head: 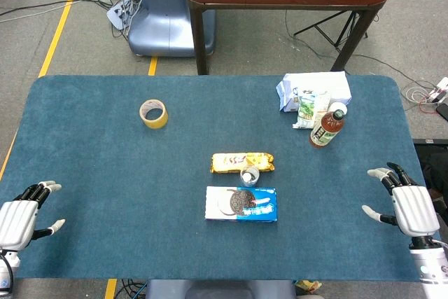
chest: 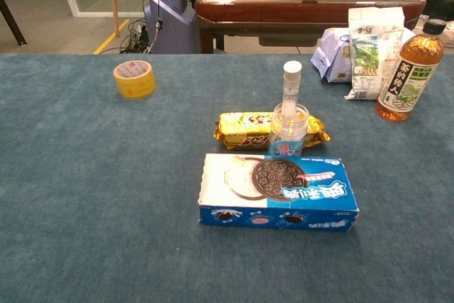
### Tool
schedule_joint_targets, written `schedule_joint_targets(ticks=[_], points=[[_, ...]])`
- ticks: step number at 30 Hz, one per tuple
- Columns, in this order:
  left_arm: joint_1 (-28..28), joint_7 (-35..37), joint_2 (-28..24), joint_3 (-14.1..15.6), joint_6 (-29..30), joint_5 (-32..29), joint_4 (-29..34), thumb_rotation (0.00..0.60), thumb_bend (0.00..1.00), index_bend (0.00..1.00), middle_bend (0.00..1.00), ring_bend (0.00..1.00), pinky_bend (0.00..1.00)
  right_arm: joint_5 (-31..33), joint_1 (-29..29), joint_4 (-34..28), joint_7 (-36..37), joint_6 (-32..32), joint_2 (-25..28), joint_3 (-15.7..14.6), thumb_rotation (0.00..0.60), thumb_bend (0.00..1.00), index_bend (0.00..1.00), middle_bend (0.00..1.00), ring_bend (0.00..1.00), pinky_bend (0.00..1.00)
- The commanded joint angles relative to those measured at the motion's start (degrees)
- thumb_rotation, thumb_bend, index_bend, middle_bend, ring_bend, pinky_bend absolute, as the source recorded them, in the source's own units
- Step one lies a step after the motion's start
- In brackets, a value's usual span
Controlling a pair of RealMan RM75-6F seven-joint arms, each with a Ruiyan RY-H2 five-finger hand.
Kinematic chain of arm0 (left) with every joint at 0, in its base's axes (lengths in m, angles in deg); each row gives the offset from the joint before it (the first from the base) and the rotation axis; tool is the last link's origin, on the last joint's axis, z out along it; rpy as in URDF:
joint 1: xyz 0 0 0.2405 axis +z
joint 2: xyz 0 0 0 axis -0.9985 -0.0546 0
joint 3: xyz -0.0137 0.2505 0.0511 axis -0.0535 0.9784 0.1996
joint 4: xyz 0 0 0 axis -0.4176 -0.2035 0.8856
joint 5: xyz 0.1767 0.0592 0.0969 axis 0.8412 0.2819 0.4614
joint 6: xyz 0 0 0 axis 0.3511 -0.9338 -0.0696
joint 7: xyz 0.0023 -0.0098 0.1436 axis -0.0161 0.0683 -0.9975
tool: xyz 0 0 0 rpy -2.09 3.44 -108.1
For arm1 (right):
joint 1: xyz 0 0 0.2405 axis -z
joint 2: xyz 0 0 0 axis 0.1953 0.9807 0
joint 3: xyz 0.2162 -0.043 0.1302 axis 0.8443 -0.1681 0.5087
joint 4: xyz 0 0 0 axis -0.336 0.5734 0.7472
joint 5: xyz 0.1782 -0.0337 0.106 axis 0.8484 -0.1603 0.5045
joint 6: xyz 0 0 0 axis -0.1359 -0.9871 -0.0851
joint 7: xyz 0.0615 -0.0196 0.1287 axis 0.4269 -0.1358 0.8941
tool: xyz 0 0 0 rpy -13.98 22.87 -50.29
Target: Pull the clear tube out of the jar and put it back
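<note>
A small clear jar (chest: 289, 133) stands mid-table between a yellow snack pack and a blue cookie box; from above the jar (head: 250, 174) shows as a small ring. A clear tube (chest: 291, 89) with a white cap stands upright in it, sticking out above the rim. My left hand (head: 19, 218) hovers open at the table's near left corner, far from the jar. My right hand (head: 409, 204) hovers open at the near right edge, also far from it. Neither hand shows in the chest view.
A blue cookie box (chest: 278, 191) lies just in front of the jar, a yellow snack pack (chest: 248, 130) behind it. A tape roll (head: 153, 113) sits far left. A tea bottle (head: 327, 126) and white packets (head: 313, 92) stand at the far right.
</note>
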Motion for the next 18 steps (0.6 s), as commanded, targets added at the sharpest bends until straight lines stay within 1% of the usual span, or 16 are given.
schedule_joint_targets(ticks=[1, 7, 15, 18], points=[[0.0, 0.3, -0.1, 0.1, -0.1, 0.1, 0.1, 0.600, 0.17, 0.29, 0.27, 0.25, 0.46, -0.1, 0.0, -0.1, -0.2, 0.0, 0.0, -0.2, 0.600, 0.11, 0.32, 0.32, 0.16, 0.42], [0.0, 0.0, -0.4, 0.5, 0.1, 0.8, 0.9, 0.600, 0.17, 0.30, 0.28, 0.25, 0.46, 0.0, -0.1, -0.6, -0.2, 0.8, 0.3, -0.5, 0.600, 0.12, 0.32, 0.32, 0.16, 0.42], [0.0, 0.5, -0.7, 0.5, -0.7, -0.1, 1.1, 0.600, 0.17, 0.30, 0.28, 0.26, 0.46, -0.9, 0.0, -0.4, 0.7, -1.0, -0.4, 0.0, 0.600, 0.11, 0.36, 0.32, 0.16, 0.42], [-0.1, 0.6, -0.8, 0.5, -0.8, -0.1, 1.1, 0.600, 0.17, 0.31, 0.28, 0.26, 0.46, -1.3, -0.1, -0.3, 1.1, -1.5, -0.8, 0.3, 0.600, 0.11, 0.38, 0.32, 0.16, 0.41]])
